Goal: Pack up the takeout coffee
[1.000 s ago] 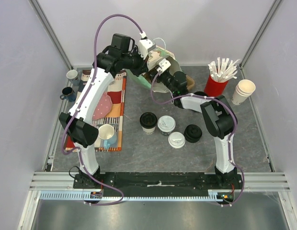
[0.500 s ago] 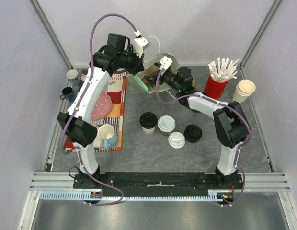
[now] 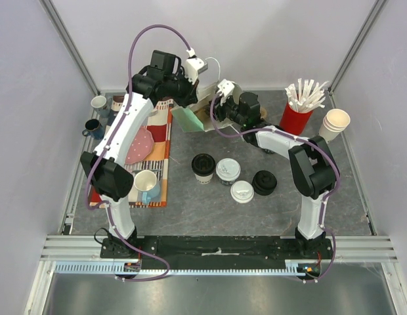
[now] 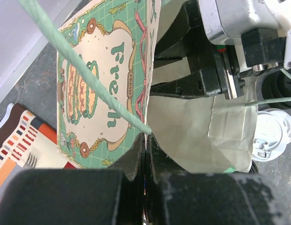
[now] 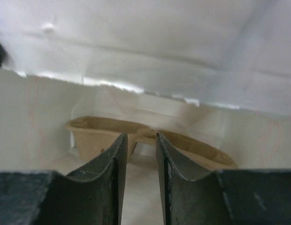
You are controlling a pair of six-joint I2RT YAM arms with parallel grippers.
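left gripper (image 4: 145,139) clenched on the paper bag (image 4: 101,89) rim; right gripper (image 5: 138,140) inside it, jaws narrowly apart at the pulp tray (image 5: 197,151), grip unclear. takeout coffee (image 3: 228,169) stands on the table (image 3: 190,213): likely light, crushable, spill-prone, best taken gently round the wall under the lid

Right gripper (image 5: 138,140) now sits deeper inside the green printed paper bag (image 3: 188,120), jaws drawn narrower, its arm stretched farther left.

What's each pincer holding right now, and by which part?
Left pincer is shut on the paper bag, at its rim beside the cord handle. Right pincer, inside the bag, holds nothing.
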